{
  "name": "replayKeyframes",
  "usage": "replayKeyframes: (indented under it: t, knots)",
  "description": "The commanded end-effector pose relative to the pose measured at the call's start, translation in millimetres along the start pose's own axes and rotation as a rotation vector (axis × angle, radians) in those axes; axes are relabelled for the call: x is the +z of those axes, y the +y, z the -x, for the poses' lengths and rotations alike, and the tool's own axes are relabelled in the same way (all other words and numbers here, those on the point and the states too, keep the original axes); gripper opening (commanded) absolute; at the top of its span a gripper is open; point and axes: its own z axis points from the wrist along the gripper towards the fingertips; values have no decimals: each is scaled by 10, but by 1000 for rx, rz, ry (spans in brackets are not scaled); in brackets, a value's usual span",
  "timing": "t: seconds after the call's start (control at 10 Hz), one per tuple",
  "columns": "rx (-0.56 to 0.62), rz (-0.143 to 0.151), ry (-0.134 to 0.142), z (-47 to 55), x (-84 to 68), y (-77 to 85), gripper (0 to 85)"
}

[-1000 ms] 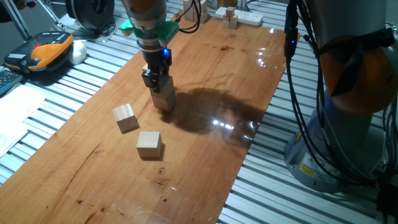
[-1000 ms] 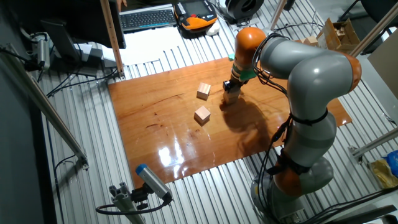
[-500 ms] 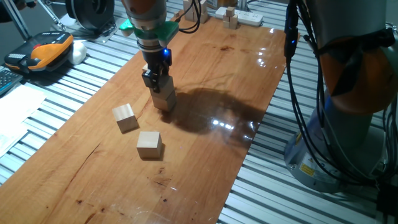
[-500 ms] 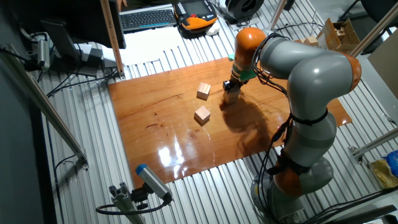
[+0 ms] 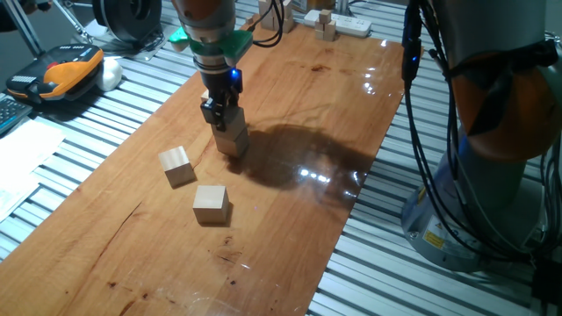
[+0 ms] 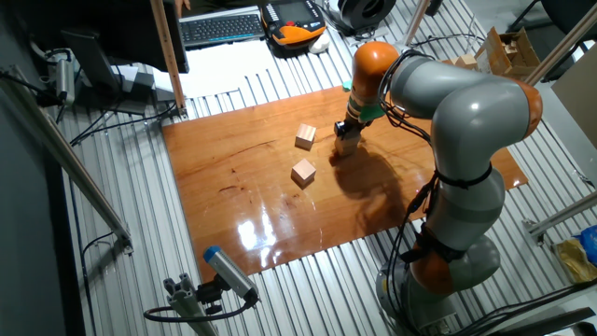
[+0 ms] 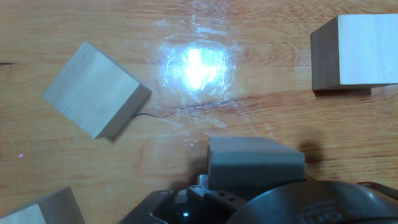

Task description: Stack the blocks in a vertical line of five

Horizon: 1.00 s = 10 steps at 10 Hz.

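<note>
My gripper (image 5: 225, 123) stands low over the wooden board (image 5: 290, 175), shut on a pale wooden block (image 5: 235, 143) that rests on another block; both also show in the other fixed view, gripper (image 6: 347, 129) and block (image 6: 347, 146). In the hand view the held block (image 7: 256, 163) looks grey in shadow. Two loose blocks (image 5: 176, 165) (image 5: 211, 204) lie on the board to the front left, also in the other fixed view (image 6: 306, 136) (image 6: 303, 171). The hand view shows three loose blocks (image 7: 93, 90) (image 7: 357, 53) (image 7: 37, 211) around the gripper.
A cluster of smaller wooden blocks (image 5: 327, 25) and a white power strip (image 5: 347, 25) sit far back. An orange and black device (image 5: 66, 70) lies off the board at left. The arm's base (image 5: 492, 132) and cables stand at right. The board lies on a slatted metal table.
</note>
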Motion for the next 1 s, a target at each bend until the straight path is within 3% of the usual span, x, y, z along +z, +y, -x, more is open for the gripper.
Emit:
replayKeyframes:
  t: [0.0, 0.9]
  knots:
    - [0, -1, -1, -3, 3, 3, 340]
    - [-6, -2, 1, -4, -11, -8, 340]
